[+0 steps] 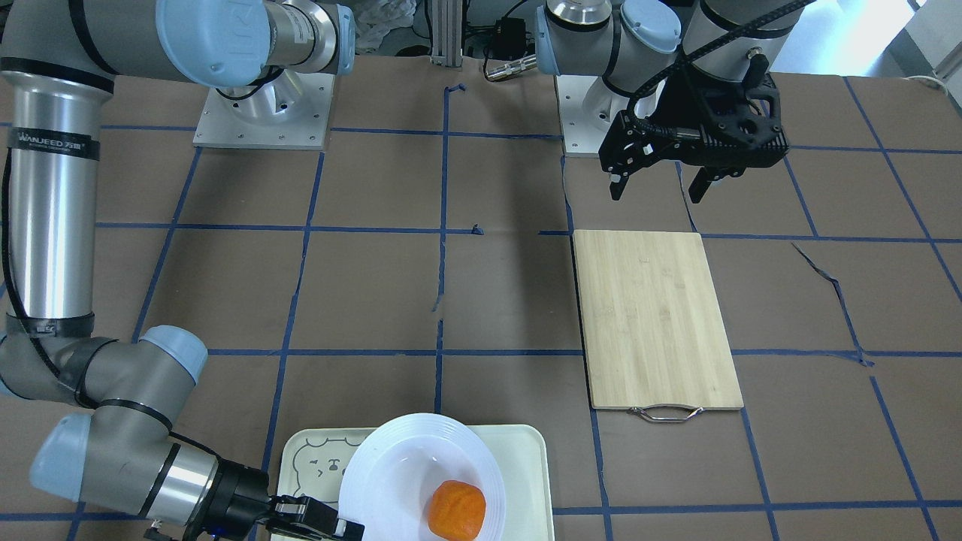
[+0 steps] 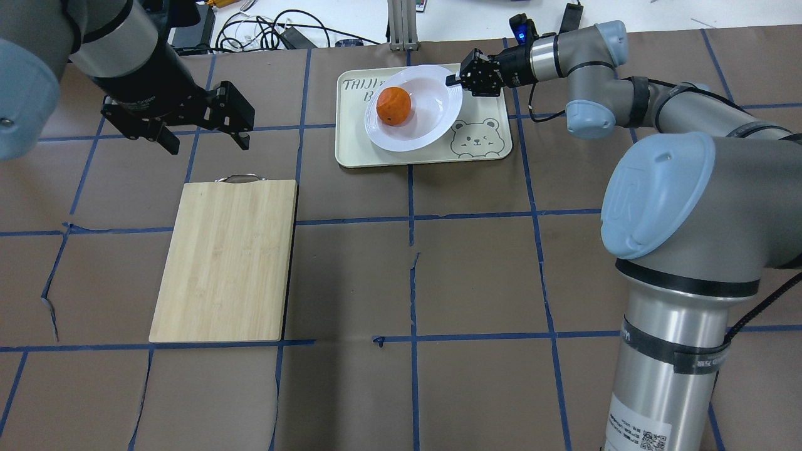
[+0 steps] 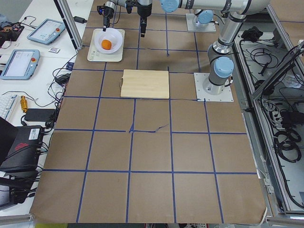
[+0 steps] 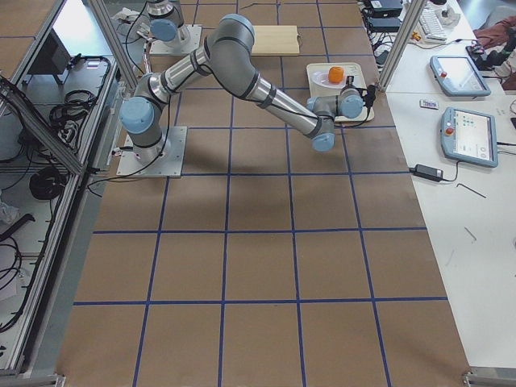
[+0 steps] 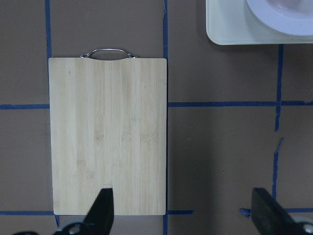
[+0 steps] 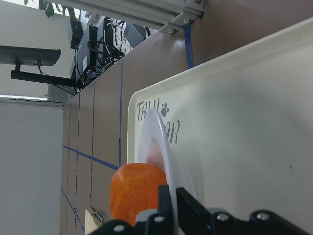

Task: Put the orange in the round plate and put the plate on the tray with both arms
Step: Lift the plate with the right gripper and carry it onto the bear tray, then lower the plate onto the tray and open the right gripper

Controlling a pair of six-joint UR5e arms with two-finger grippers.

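The orange (image 2: 393, 106) lies in the well of the round white plate (image 2: 426, 119). The plate is over the cream tray (image 2: 489, 141) with the bear face, at the table's far side. My right gripper (image 2: 452, 80) is shut on the plate's rim, reaching in from the right. The right wrist view shows the rim edge-on, pinched between the fingers (image 6: 166, 196), with the orange (image 6: 134, 188) just beyond and the tray (image 6: 234, 122) below. I cannot tell whether the plate rests flat on the tray. My left gripper (image 2: 205, 144) hangs open and empty above the table, over the cutting board's edge.
A bamboo cutting board (image 2: 225, 260) with a metal handle lies on the left half of the brown, blue-taped table. Cables and an aluminium post stand just behind the tray. Desks with tablets run along the table's far side (image 3: 45, 33).
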